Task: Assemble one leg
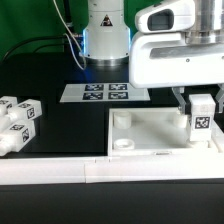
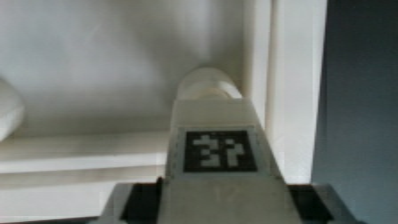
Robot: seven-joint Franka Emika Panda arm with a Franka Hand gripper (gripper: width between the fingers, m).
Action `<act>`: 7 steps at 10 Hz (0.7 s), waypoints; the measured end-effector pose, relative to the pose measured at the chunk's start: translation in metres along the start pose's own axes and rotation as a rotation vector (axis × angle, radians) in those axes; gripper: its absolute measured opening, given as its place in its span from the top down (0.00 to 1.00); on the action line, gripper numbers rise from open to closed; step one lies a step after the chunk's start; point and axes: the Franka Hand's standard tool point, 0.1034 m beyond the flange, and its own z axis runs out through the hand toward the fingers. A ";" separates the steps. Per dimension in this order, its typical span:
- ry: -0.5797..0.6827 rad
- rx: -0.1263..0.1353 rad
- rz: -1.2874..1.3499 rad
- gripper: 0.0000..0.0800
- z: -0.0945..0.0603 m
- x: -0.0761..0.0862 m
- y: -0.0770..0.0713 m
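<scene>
My gripper (image 1: 203, 104) is shut on a leg (image 1: 203, 117), a chunky white post with a black-and-white tag, and holds it upright over the right front corner of the wide white panel (image 1: 160, 138). In the wrist view the leg (image 2: 217, 140) runs out from between my fingers, its rounded tip close to the panel's raised rim (image 2: 285, 90). I cannot tell whether the tip touches the panel. Three more legs (image 1: 18, 120) lie in a loose heap at the exterior view's left.
The marker board (image 1: 106, 92) lies flat behind the panel, in front of the arm's base (image 1: 106, 40). A low white wall (image 1: 90, 170) runs along the table's front edge. The table top is black.
</scene>
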 end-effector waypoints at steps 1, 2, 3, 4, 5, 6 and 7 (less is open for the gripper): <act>0.021 0.002 0.145 0.64 0.000 -0.005 -0.001; 0.027 0.017 0.321 0.64 0.001 -0.007 0.001; 0.026 0.024 0.490 0.64 0.000 -0.007 0.002; 0.025 0.026 0.617 0.64 0.000 -0.006 0.002; 0.021 0.033 0.741 0.64 0.001 -0.005 0.001; 0.019 0.045 0.869 0.64 0.000 -0.001 0.000; 0.007 0.055 0.962 0.64 0.000 0.000 0.002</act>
